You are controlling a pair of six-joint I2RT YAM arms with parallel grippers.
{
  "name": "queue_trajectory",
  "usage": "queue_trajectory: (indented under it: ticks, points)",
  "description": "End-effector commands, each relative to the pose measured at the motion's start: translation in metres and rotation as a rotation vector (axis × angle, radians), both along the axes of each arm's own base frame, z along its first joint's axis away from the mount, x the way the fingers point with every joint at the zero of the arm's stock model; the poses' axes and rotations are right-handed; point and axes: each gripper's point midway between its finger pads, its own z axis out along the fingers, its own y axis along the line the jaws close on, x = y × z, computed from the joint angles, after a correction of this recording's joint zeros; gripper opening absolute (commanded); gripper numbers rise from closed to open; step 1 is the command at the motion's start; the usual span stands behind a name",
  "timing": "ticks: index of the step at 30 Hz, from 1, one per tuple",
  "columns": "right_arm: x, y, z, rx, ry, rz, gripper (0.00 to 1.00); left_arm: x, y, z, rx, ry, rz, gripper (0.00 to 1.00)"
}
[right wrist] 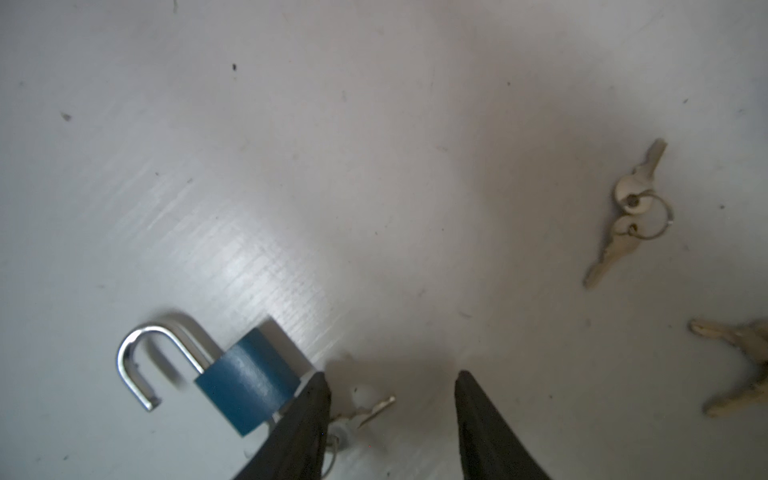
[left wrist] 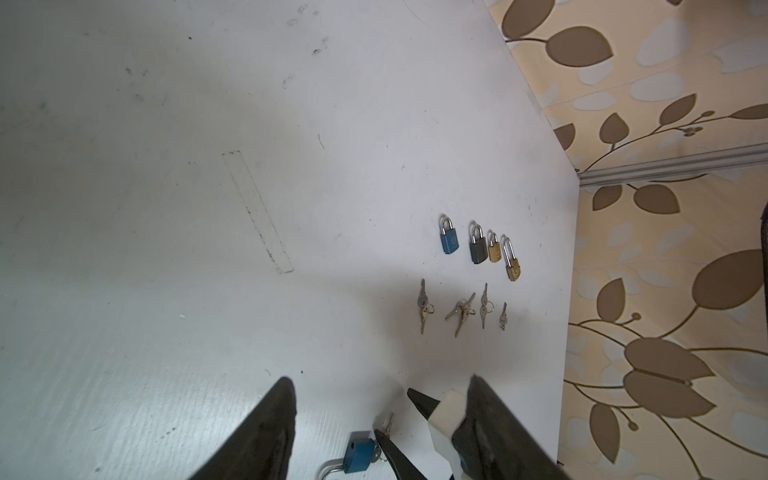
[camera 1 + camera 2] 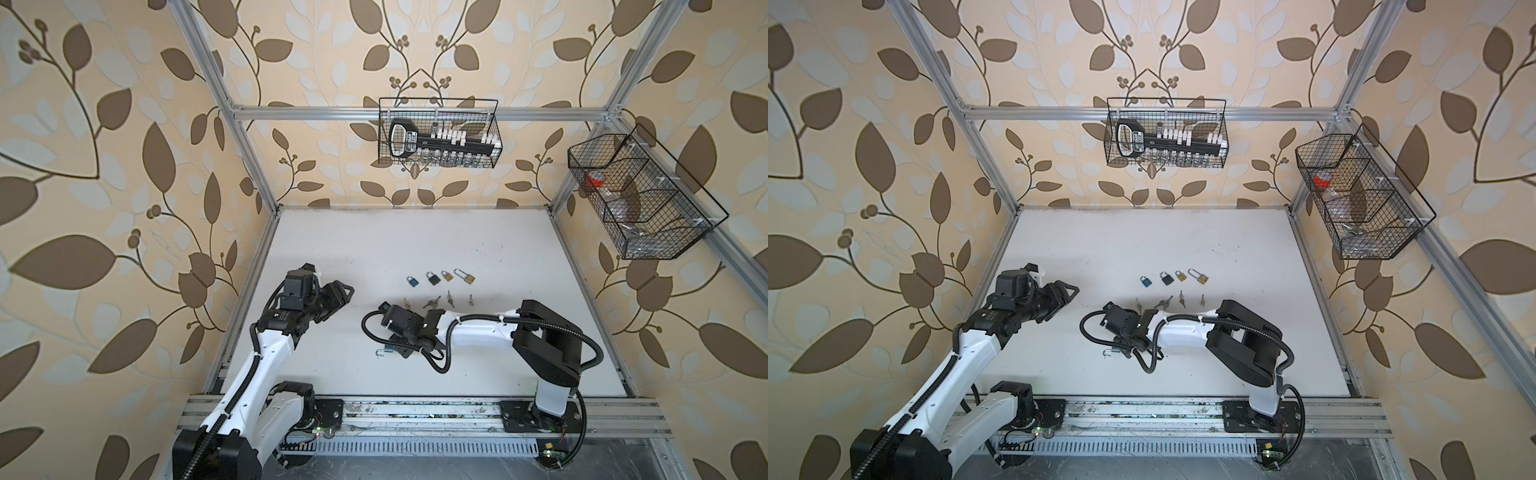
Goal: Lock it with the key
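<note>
Flat blue padlock (image 1: pixel 249 384), shackle (image 1: pixel 137 361) open, keys (image 1: pixel 376 406) at base

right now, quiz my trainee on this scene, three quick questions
1. True or false: the blue padlock beside the right gripper has its shackle open.
2. How many lie in the row of padlocks farther back on the table? A three, B four, C six.
3. Fill in: the left gripper, jaws apart, holds ____.
Key: 1 true; 2 B; 3 nothing.
</note>
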Motion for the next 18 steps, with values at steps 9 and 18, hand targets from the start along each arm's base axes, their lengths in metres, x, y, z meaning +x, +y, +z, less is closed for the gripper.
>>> queue_trajectory:
  ticks: [9,18]
  points:
    - [-0.007,0.001,0.034,0.140,-0.071,0.066,0.52,0.011,0.001,0.016,-0.012,-0.048,0.043,0.65]
    - [-0.025,0.028,0.029,0.173,-0.072,0.433,0.57,0.008,0.041,0.017,-0.205,-0.046,0.169,0.65]
